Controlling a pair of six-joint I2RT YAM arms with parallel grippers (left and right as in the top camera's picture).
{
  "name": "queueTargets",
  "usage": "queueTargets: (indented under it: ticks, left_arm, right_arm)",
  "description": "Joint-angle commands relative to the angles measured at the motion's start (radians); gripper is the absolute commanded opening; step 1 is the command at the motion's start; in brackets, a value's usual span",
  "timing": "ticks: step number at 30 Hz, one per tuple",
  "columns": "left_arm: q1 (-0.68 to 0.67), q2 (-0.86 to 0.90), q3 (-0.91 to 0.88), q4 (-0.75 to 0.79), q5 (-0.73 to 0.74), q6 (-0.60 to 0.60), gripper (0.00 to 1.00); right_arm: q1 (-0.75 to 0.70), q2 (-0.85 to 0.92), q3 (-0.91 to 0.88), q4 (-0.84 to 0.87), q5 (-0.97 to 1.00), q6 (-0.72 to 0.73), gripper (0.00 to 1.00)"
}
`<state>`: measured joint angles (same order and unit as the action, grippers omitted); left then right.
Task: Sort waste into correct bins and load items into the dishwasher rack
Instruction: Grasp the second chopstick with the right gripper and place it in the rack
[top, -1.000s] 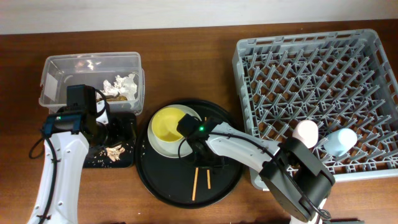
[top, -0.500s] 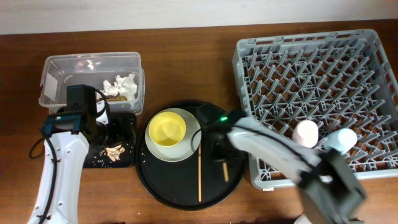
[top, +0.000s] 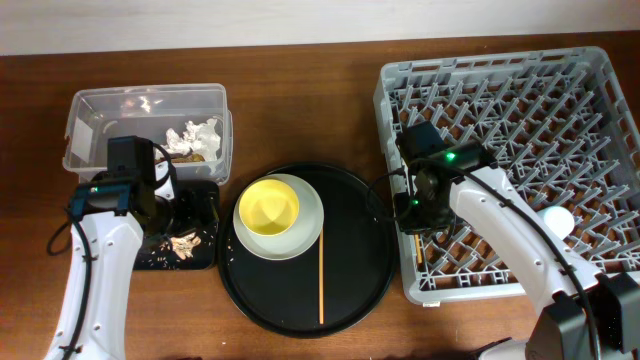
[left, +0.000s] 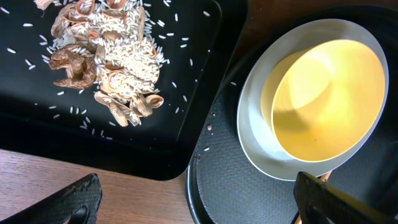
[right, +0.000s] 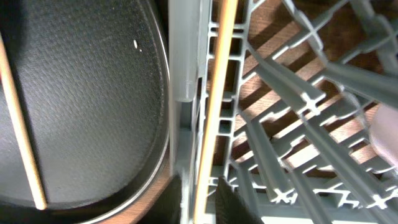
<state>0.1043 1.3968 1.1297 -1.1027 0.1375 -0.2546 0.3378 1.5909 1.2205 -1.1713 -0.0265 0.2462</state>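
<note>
Brown wood table (top: 300, 60), overhead view. Far R sits the dishwasher rack (top: 520, 90): grey, peg lattice, biggest item. In the centre is a round black tray (top: 350, 235) w/ grey plate (top: 312, 225) on its L half. The yellow bowl (top: 272, 207) sits upright in the plate, nothing in it. A loose chopstick (top: 320, 280) lies flat on the round tray just R of the plate, running front to back. Far L is the clear tub (top: 100, 110) w/ crumpled napkins (top: 197, 133) in its R end, plus a brownish bit beside them, too small to tell. Directly in front of the tub is the black rect tray (left: 31, 130), w/ brown food scraps (top: 183, 241) + pale grains (left: 124, 53) heaped in it.

R gripper (right: 202, 202) is over the rack's L wall, twd the front corner. Its fingers (right: 239, 199) are opening, letting go of the chopstick (right: 219, 81), which runs straight out from the tips along the inner side of the wall, across the lattice openings. Can't tell if the stick touches the rack. R wrist view also shows the round tray's rim just beside the rack wall.

Light blue cup (top: 556, 218) is in the rack's front R area, partly behind the R arm.

L gripper (left: 199, 202) hangs over the spot where the black rect tray meets the round tray. Its fingertips (left: 78, 196) are spread wide, nothing btwn them.
</note>
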Motion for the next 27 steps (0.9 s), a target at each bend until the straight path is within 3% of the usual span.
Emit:
queueTargets:
  ticks: [1,5,9,11,12,16,19,23,27]
  left_arm:
    - [0.006,-0.017,-0.003,0.001,-0.004,-0.002,0.98]
    - [0.005,-0.017,-0.003,0.001,-0.004,-0.002,0.98]
    - [0.006,-0.017,-0.003,0.002,-0.005,-0.002,0.99]
    - [0.006,-0.017,-0.003,0.002,-0.005,-0.002,0.99]
    - [0.006,-0.017,-0.003,0.002,-0.005,-0.002,0.99]
    - [0.006,-0.017,-0.003,-0.002,-0.005,-0.002,0.99]
    - [0.005,-0.017,-0.011,-0.051,-0.28,0.024,0.99]
    - [0.005,-0.017,-0.034,-0.042,-0.296,0.024,0.99]
    - [0.005,-0.017,-0.034,-0.043,-0.299,0.024,0.99]
  right_arm:
    - [-0.006,0.01,0.007,-0.009,0.017,-0.006,0.33]
    - [-0.006,-0.06,0.074,-0.051,0.006,-0.006,0.34]
    - [0.076,-0.109,0.118,-0.042,-0.158,-0.002,0.39]
    - [0.173,-0.101,0.097,0.011,-0.158,0.04,0.62]
    - [0.243,-0.075,0.091,0.058,-0.158,0.081,0.64]
    - [0.409,0.095,0.091,0.143,-0.126,0.21,0.62]
    - [0.476,0.292,0.091,0.172,-0.119,0.34,0.57]
    - [0.501,0.377,0.09,0.193,-0.092,0.402,0.54]
    - [0.501,0.406,0.069,0.213,-0.092,0.444,0.42]
